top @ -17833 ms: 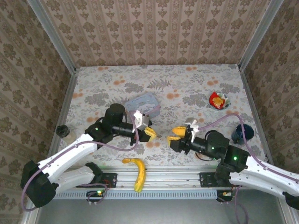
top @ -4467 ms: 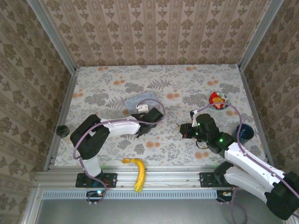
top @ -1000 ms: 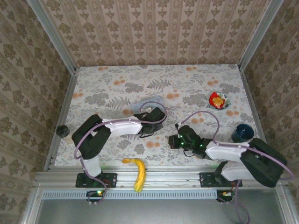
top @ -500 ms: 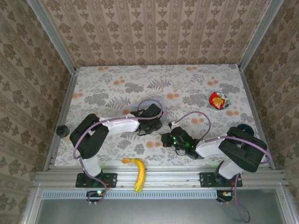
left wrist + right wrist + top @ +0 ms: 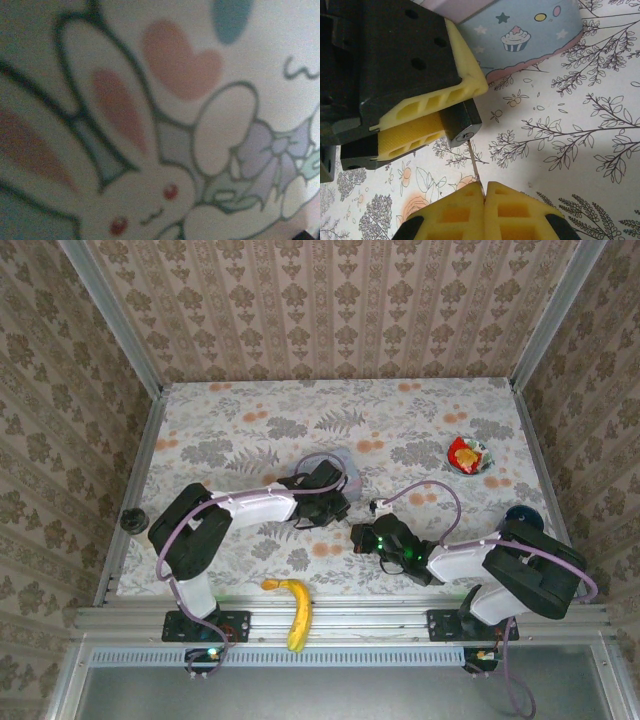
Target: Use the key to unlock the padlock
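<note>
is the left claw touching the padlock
Touching. The right wrist view shows the padlock wedged between the yellow fingers of the left claw, no gap either side. The right claw pinches the key.

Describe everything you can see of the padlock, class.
The padlock is a small dark blocky body, metal-looking, with a round silver keyhole on its end face. It is tilted, clamped in the left gripper between yellow pads, near the pale blue tin. Its shackle is hidden. The thin key, pinched by the right gripper, touches the keyhole.
</note>
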Robot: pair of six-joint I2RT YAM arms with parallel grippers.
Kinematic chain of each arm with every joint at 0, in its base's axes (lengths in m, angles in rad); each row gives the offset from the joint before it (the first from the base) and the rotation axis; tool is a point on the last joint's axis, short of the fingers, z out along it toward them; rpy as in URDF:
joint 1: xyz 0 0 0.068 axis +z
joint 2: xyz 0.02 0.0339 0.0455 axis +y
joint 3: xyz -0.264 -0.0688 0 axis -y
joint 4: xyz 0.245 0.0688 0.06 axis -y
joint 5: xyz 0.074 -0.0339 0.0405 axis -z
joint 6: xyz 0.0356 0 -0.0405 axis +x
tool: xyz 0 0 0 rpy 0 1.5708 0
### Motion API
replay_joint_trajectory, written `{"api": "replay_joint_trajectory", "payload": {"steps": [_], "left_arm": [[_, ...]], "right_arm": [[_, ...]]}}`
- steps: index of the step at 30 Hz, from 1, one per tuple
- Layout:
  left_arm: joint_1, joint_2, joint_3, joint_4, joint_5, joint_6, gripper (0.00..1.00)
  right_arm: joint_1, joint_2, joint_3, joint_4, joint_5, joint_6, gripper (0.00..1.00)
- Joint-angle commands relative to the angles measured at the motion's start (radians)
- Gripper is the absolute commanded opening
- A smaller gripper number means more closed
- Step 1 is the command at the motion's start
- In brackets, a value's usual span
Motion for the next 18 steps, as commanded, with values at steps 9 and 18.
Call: {"api": "replay_joint_trajectory", "payload": {"steps": [9, 18], "left_arm": [[0.025, 0.002, -0.042, 0.028, 0.121, -0.092, 0.15], [0.031, 0.009, -0.042, 0.043, 0.138, -0.093, 0.16]], "right_arm": [[0.005, -0.033, -0.043, 0.045, 0.080, 0.036, 0.00], [0.005, -0.049, -0.038, 0.039, 0.085, 0.023, 0.00]]}}
